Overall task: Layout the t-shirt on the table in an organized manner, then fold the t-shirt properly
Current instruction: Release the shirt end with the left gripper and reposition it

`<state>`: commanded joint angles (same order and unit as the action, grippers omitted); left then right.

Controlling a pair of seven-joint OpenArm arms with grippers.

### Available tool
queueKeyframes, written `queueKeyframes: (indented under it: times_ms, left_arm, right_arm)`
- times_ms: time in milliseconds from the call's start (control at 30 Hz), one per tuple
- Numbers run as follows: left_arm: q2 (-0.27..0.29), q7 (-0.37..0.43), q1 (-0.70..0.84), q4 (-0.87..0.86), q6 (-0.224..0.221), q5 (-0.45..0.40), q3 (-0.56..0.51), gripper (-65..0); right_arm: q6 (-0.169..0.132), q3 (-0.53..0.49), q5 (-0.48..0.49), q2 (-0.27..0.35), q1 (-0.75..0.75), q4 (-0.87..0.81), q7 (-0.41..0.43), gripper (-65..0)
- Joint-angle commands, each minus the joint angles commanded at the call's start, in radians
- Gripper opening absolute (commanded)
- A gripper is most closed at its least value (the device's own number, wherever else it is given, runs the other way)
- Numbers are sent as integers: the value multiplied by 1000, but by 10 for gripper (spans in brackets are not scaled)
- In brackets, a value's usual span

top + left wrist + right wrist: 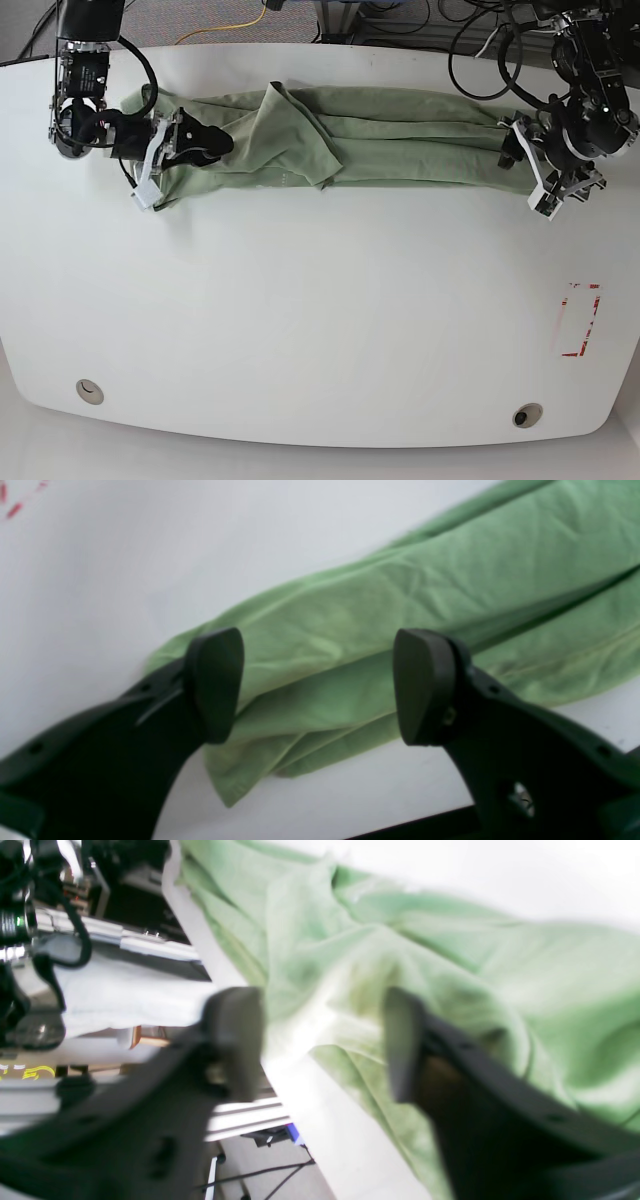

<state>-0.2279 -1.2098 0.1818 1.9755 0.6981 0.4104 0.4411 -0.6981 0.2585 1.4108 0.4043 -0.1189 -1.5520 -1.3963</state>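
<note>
Soft, creased t-shirt (340,140) bunched lengthwise; both pincers, left (318,685) and right (322,1045), seemingly released

1. I work in a robotics lab: my two arms are mounted at the far edge of a glossy white worktop (320,330).
2. Black cables (480,45) and a yellow cable (225,30) trail behind it.
3. A red rectangular marking (580,318) is drawn on the surface.
4. Aluminium framing (100,935) shows beyond the edge.
</note>
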Motion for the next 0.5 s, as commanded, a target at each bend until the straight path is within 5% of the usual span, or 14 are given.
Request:
queueKeyframes:
  times_ms: [167,500]
  left_arm:
    - [14,0,-9,-8,0,49,114,-208]
    - [-3,-2,-98,-169,0,120,292,-206]
  right_arm:
    - [0,-5,-95,-64,-9,-72,0,-555]
    - [0,-8,-356,-137,-11,-77,0,-556]
